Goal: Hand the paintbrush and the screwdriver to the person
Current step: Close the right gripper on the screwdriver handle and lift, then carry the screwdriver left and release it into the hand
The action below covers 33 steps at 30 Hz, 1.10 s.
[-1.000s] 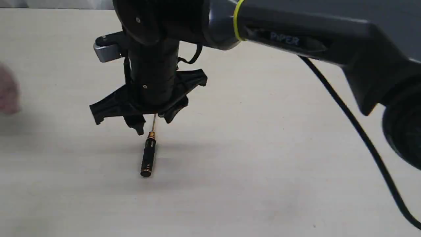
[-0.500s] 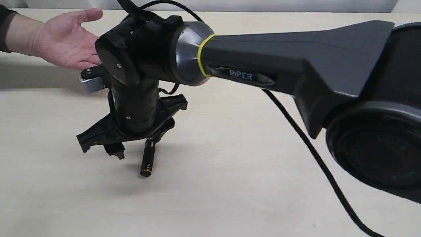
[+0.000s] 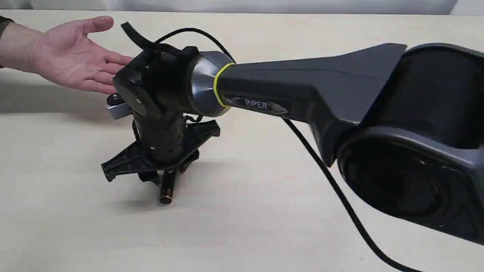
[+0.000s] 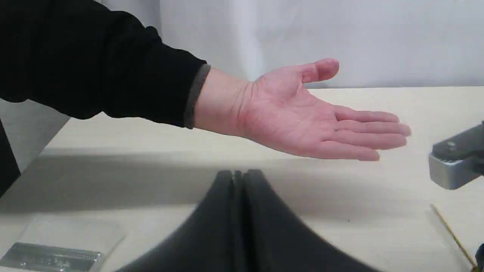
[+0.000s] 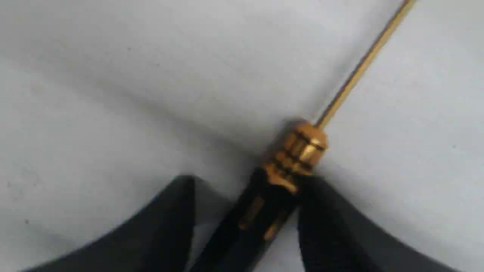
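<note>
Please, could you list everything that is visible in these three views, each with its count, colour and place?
screwdriver: one, black handle with gold rings and shaft, lying on the table.
flat packet: one, silvery, on the table close to the left gripper.
table: one, pale beige, under everything.
cable: one, black, trailing below the right arm.
hand: one, bare, dark sleeve, held open palm up above the table.
right gripper: one, black, open, astride the screwdriver's handle.
left gripper: one, black, shut, empty, facing the hand.
</note>
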Available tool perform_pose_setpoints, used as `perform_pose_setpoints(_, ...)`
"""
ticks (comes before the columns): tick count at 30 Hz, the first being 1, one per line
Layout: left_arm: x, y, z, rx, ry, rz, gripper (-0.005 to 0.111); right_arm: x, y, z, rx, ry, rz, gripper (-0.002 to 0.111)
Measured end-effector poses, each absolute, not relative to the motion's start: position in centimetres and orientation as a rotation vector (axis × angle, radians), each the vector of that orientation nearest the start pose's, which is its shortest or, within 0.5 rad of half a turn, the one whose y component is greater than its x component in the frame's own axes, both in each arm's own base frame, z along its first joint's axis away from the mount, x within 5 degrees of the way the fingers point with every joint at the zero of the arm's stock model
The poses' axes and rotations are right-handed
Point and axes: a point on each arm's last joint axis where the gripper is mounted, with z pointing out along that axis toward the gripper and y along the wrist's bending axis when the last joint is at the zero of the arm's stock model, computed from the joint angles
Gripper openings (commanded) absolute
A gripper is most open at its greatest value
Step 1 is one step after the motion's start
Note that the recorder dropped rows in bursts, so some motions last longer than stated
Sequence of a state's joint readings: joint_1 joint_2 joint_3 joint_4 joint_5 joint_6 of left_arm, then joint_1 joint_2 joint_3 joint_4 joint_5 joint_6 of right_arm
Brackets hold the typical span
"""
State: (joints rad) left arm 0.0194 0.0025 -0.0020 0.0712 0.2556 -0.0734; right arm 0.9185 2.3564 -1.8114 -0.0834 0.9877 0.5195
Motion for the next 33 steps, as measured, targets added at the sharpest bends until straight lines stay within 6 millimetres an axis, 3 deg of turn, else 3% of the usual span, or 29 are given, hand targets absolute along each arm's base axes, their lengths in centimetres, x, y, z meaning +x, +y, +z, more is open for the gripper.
perform_pose_setpoints(4,5.5,0.3,19.1,-0.034,1.739,0.027,0.000,29.2,37.2,11.5,-0.663,2.929,0.036,0.006)
perform_pose_setpoints(9,5.5,0.3,19.1,-0.034,1.739,0.027,0.000,29.1,37.2,11.6,-0.686,2.925,0.033,0.005)
perform_pose_setpoints(14,5.5,0.3,19.1,-0.034,1.739,0.027,0.000,28.8,37.0,13.1,-0.728,2.917,0.050,0.005)
perform_pose_setpoints(27,5.5,0.3,19.1,-0.034,1.739,0.027,0.000,27.7,35.7,28.3,-0.696,2.536,0.409,0.005)
perform_pose_setpoints(30,5.5,0.3,19.1,-0.034,1.739,0.027,0.000,27.8,35.9,30.6,-0.666,2.401,0.514,0.005)
perform_pose_setpoints(33,5.5,0.3,19.1,-0.034,1.739,0.027,0.000,28.1,36.4,31.4,-0.648,2.308,0.580,0.005)
